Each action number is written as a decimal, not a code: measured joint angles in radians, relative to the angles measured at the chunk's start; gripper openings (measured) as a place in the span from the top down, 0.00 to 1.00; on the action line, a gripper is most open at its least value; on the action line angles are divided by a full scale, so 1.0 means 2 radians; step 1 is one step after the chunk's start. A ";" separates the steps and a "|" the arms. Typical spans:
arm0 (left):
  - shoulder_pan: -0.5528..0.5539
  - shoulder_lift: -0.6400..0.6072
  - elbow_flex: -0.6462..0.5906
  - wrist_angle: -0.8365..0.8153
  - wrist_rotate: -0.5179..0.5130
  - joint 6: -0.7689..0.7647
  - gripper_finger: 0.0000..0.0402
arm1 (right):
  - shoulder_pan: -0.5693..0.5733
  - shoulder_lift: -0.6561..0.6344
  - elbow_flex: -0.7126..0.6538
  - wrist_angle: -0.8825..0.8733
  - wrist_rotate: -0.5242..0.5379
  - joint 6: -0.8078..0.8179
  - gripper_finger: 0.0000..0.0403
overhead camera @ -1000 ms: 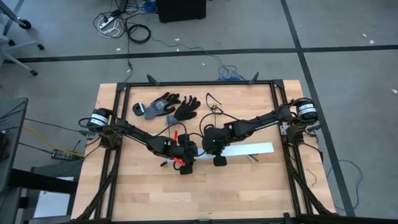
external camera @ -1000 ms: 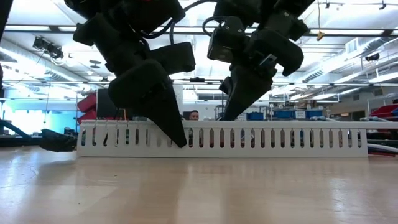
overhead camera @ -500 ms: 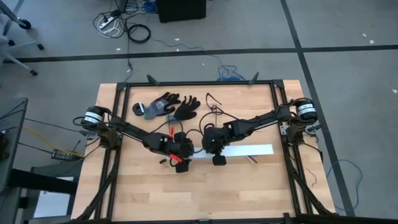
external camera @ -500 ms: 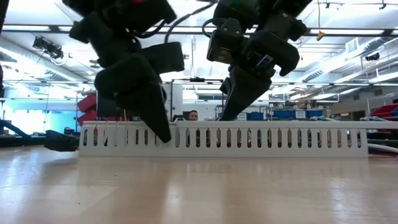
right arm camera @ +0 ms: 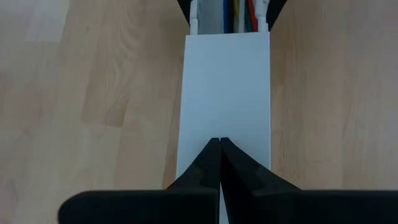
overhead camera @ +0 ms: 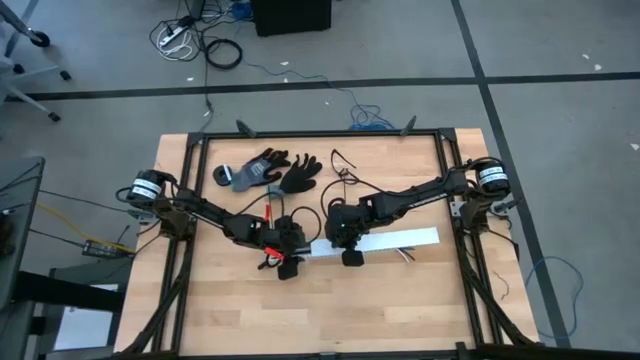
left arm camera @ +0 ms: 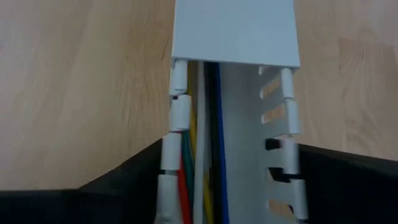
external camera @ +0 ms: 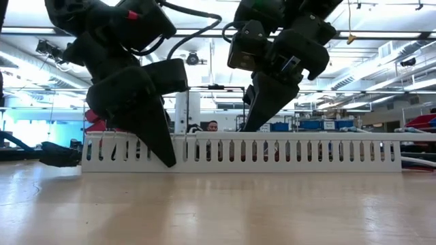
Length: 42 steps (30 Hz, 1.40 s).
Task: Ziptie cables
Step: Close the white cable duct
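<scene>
Although the coloured cables already lay lengthwise inside the white slotted cable duct on the wooden table, no zip tie showed around them in any view, so the tying itself looked not yet done. A flat white cover sat over most of the duct, and only the stretch at the left arm's end lay uncovered, with yellow, green, red, blue and black wires showing there. Judging by that, the job was in its middle part: wires laid and mostly enclosed, the open end left to deal with.

The left end effector stood at that uncovered end, its fingers spread apart, one on each side of the duct walls; whether they pressed on the walls I could not tell, and they gripped nothing. The right end effector was clenched, its fingertips together and resting point-down on the cover near the duct's middle, holding nothing. Work gloves lay well apart toward the table's far edge.
</scene>
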 joint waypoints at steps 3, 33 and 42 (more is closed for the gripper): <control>0.000 -0.001 0.000 -0.002 -0.001 0.004 0.45 | 0.000 -0.001 -0.001 0.004 0.002 0.007 1.00; -0.001 0.000 -0.002 0.010 0.001 0.012 0.42 | 0.029 0.002 -0.033 0.099 0.023 0.019 1.00; -0.003 0.000 -0.002 0.016 -0.002 0.019 0.38 | 0.016 0.006 -0.032 0.100 0.000 0.006 1.00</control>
